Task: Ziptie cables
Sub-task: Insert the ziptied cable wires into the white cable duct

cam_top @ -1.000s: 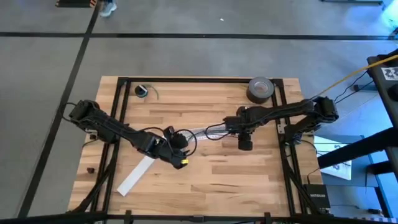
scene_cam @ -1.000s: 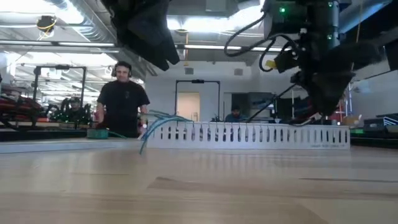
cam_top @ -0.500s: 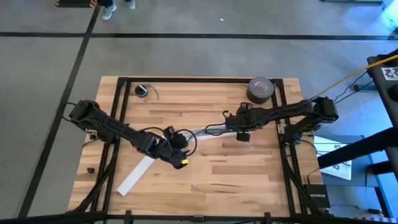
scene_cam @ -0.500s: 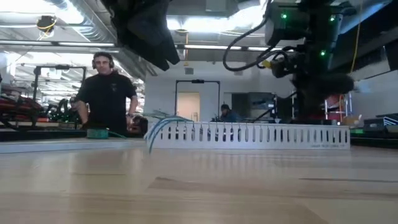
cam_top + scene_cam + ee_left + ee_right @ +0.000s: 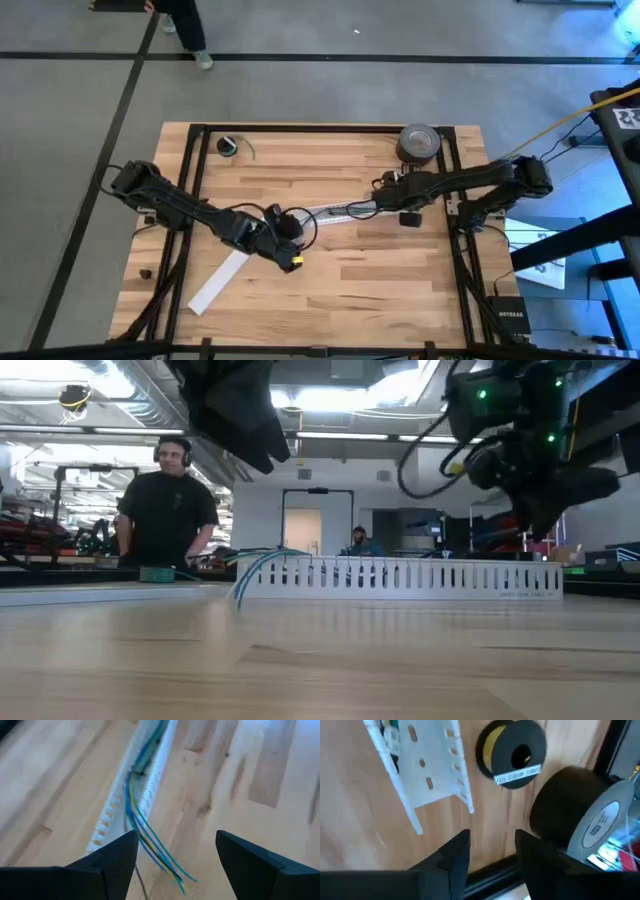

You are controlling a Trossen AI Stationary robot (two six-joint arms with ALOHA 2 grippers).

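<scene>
The cables [image 5: 145, 830], thin blue, green and yellow wires, lie along a white slotted duct [image 5: 152, 785], and their splayed ends [image 5: 172, 870] rest on the wood past its end. In the low view the cables [image 5: 248, 565] curve out of the duct's left end. A thin dark strand [image 5: 139, 880] shows beside the cable ends; I cannot tell whether it is the ziptie. My left gripper [image 5: 176, 840] hovers open above the cable ends, also seen from above [image 5: 290, 258]. My right gripper [image 5: 492, 840] is open beyond the duct's other end [image 5: 427, 775], close to the tape roll [image 5: 408, 214].
A large grey tape roll [image 5: 420, 143] and a small black spool [image 5: 512, 752] stand at the far right. Another white strip [image 5: 220, 280] lies at the near left, and a small coil [image 5: 228, 146] at the far left. A person [image 5: 165, 510] stands beyond the table.
My right gripper has drawn back from the middle of the table toward the far and right edges, away from the duct, turning as it went. The person behind the table has walked sideways. My left gripper has kept still, and the cables' loose ends have shifted a little.
</scene>
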